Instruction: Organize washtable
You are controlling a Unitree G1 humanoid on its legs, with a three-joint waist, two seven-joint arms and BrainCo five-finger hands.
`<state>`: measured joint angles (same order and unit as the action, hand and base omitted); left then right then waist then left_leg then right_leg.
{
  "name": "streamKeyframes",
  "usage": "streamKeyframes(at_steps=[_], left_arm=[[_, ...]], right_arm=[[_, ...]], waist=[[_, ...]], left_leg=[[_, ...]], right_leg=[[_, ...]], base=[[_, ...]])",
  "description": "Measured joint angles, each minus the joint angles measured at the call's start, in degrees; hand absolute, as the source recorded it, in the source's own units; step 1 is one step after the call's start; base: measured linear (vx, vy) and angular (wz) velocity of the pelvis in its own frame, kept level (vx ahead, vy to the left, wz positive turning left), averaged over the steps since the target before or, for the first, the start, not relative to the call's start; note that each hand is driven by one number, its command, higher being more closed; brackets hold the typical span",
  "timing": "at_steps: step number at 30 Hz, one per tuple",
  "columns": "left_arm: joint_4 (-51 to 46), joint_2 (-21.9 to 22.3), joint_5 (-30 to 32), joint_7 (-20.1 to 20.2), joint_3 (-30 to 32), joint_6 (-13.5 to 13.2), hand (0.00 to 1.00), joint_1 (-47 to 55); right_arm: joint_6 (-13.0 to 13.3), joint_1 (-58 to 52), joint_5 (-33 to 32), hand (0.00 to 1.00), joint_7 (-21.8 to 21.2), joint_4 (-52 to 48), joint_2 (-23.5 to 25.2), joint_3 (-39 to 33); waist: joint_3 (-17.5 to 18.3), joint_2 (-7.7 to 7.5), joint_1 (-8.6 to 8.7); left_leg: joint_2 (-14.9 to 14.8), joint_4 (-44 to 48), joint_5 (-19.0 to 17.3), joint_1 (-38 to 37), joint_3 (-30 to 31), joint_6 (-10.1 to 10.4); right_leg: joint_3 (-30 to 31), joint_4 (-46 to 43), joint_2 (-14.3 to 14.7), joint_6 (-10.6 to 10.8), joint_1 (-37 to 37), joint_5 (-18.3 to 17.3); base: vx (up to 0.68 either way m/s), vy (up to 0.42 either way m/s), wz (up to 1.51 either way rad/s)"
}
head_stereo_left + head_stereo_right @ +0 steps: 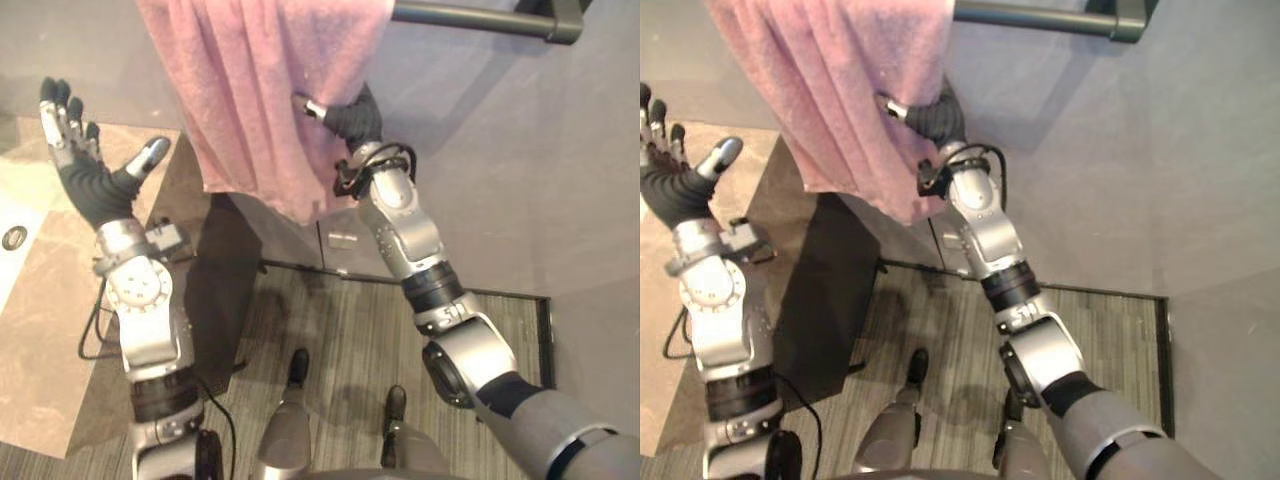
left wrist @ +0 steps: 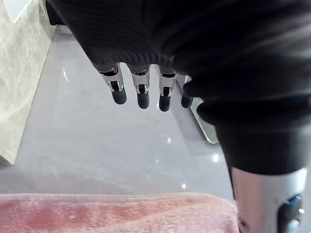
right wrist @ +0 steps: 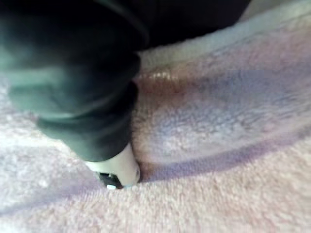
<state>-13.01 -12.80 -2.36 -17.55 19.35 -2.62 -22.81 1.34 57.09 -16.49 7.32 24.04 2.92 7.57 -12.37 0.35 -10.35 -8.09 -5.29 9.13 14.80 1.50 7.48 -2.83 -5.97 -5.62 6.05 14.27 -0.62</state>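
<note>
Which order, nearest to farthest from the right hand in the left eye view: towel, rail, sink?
1. The towel, against the right hand.
2. The rail, up to its right.
3. The sink, at the far left edge.

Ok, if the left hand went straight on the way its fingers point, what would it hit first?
Probably the grey wall: the left hand points open at it, with the pink towel off to its side. Depth is unclear.
</note>
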Motion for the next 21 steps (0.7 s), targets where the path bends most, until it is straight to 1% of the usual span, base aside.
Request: streamKeyframes(at_steps=[2, 3, 5, 6, 8, 9, 10, 11, 12, 13, 14, 15, 17, 19, 21], left_arm=[[3.3, -2.5, -2.3, 0.1, -1.2, 0.1, 0.0, -3.6], [4.3, -3.1, -2.8, 0.2, -1.5, 0.1, 0.0, -4.6], [7.1, -5.2, -4.8, 0.8, -3.0, 0.1, 0.0, -7.9], [8.4, -7.3, -6.7, 1.7, -4.5, 0.0, 0.0, -10.2], [9.7, -9.8, -8.8, 2.7, -6.5, -0.1, 0.0, -12.3], [11.5, -11.3, -11.7, 3.8, -8.5, -0.4, 0.0, -14.2], [12.1, -11.3, -13.0, 3.0, -9.0, -0.9, 0.0, -14.7], [12.8, -11.7, -15.2, 3.2, -9.2, -1.9, 0.0, -14.8], [13.7, -13.3, -18.2, 3.7, -10.4, -3.2, 0.0, -15.2], [14.0, -13.8, -19.4, 3.8, -11.0, -3.5, 0.0, -15.6], [15.2, -14.8, -22.8, 3.8, -12.6, -4.5, 0.0, -16.8], [16.0, -15.5, -24.7, 3.9, -13.5, -5.0, 0.0, -17.2], [17.8, -19.3, -30.7, 4.5, -17.1, -6.2, 0.0, -18.2], [19.2, -23.2, -35.0, 5.1, -21.6, -6.4, 0.0, -20.3], [20.4, -25.7, -36.5, 5.7, -24.4, -6.1, 0.0, -21.8]], right_arm=[[0.9, 0.0, -1.4, 1.0, 0.0, -0.9, 0.1, 0.1], [1.1, 0.1, -1.5, 1.0, 0.0, -0.9, 0.2, 0.2], [1.5, 0.1, -2.3, 1.0, 0.0, -1.5, 0.1, 0.4], [1.9, 0.0, -3.5, 1.0, 0.0, -2.5, 0.1, 0.7], [2.6, 0.0, -4.4, 1.0, 0.1, -3.4, -0.6, 1.9], [2.7, -0.2, -5.2, 1.0, 0.2, -4.5, -1.3, 2.8], [2.7, -0.3, -5.7, 1.0, 0.2, -5.1, -1.7, 3.2], [2.8, -0.6, -6.2, 1.0, 0.2, -5.8, -2.6, 3.9], [2.8, -1.2, -7.0, 1.0, 0.2, -7.6, -3.9, 4.8], [2.9, -1.5, -7.5, 1.0, 0.2, -8.4, -4.2, 5.0], [3.2, -2.3, -8.2, 1.0, 0.3, -9.7, -4.9, 5.8], [3.5, -2.8, -8.4, 1.0, 0.3, -10.2, -5.2, 6.2], [3.8, -3.8, -8.9, 1.0, 0.2, -11.8, -5.8, 7.6], [4.8, -4.5, -9.4, 1.0, 0.3, -12.5, -5.8, 9.0], [4.9, -5.0, -10.3, 1.0, 0.3, -13.9, -5.8, 9.5]], waist=[[-0.1, -0.03, -0.04], [-0.2, -0.04, -0.01], [-0.7, -0.15, 0.01], [-1.3, -0.35, 0.0], [-1.7, -0.64, 0.0], [-1.7, -0.68, -0.01], [-1.7, -0.7, -0.02], [-1.7, -0.72, -0.19], [-1.8, -0.83, -0.66], [-1.8, -0.86, -0.83], [-1.9, -0.93, -1.42], [-1.9, -1.03, -1.67], [-2.0, -1.18, -1.95], [-2.0, -1.26, -2.18], [-2.0, -1.28, -2.55]], left_leg=[[0.1, 0.0, 0.2, 0.9, -0.4, 0.0], [0.1, 0.0, 0.5, 0.9, -0.4, -0.3], [0.0, 0.0, 0.5, 0.9, -0.5, -0.3], [0.0, 0.0, 0.5, 0.9, -0.7, -0.3], [0.0, 0.0, 0.5, 1.0, -1.3, -0.3], [-0.2, 0.0, 0.5, 1.2, -1.4, -0.3], [-0.4, 0.0, 0.5, 1.3, -1.4, -0.3], [-0.6, 0.0, 0.5, 1.5, -1.5, -0.3], [-1.0, 0.4, 0.4, 2.1, -1.5, -0.3], [-1.2, 0.7, 0.4, 2.5, -1.5, -0.2], [-1.5, 1.5, 0.3, 3.2, -1.5, 0.0], [-1.6, 1.8, 0.2, 3.3, -1.5, 0.1], [-2.1, 2.5, 0.0, 3.6, -2.0, 0.3], [-3.4, 3.8, -0.2, 4.3, -4.7, 0.5], [-3.9, 4.1, -0.3, 4.5, -6.1, 0.3]], right_leg=[[0.4, 0.0, 0.0, 0.1, 1.1, 0.4], [0.4, 0.0, 0.0, 0.1, 1.1, 0.4], [0.5, 0.0, 0.0, 0.1, 1.2, 0.5], [0.8, -0.2, 0.0, 0.1, 1.4, 0.5], [1.3, -0.7, -0.1, 0.1, 2.1, 0.5], [1.4, -0.7, -0.2, 0.1, 2.3, 0.5], [1.4, -0.7, -0.3, 0.1, 2.4, 0.5], [1.5, -0.7, -0.1, 0.1, 2.5, 0.5], [1.6, -0.9, 0.2, 0.0, 3.0, 0.6], [1.5, -0.9, 0.4, -0.1, 3.2, 0.7], [1.4, -0.9, 0.6, -0.3, 3.3, 0.8], [1.4, -0.9, 0.7, -0.4, 3.3, 0.8], [1.3, -1.1, 1.1, -0.4, 3.3, 0.9], [1.1, -1.3, 1.5, -0.7, 3.3, 1.0], [1.2, -1.5, 1.6, -0.8, 3.5, 1.1]], base=[[-0.02, 0.016, -0.07], [-0.01, 0.014, -0.06], [0.0, 0.007, -0.03], [-0.01, 0.013, -0.07], [0.0, 0.018, -0.11], [0.01, 0.017, -0.06], [0.0, 0.0, 0.0], [0.0, 0.0, 0.0], [0.0, 0.0, 0.0], [0.0, 0.0, 0.0], [0.0, 0.0, 0.0], [0.0, 0.0, 0.0], [-0.03, 0.0, 0.01], [-0.08, 0.002, 0.05], [-0.06, 0.007, -0.02]])
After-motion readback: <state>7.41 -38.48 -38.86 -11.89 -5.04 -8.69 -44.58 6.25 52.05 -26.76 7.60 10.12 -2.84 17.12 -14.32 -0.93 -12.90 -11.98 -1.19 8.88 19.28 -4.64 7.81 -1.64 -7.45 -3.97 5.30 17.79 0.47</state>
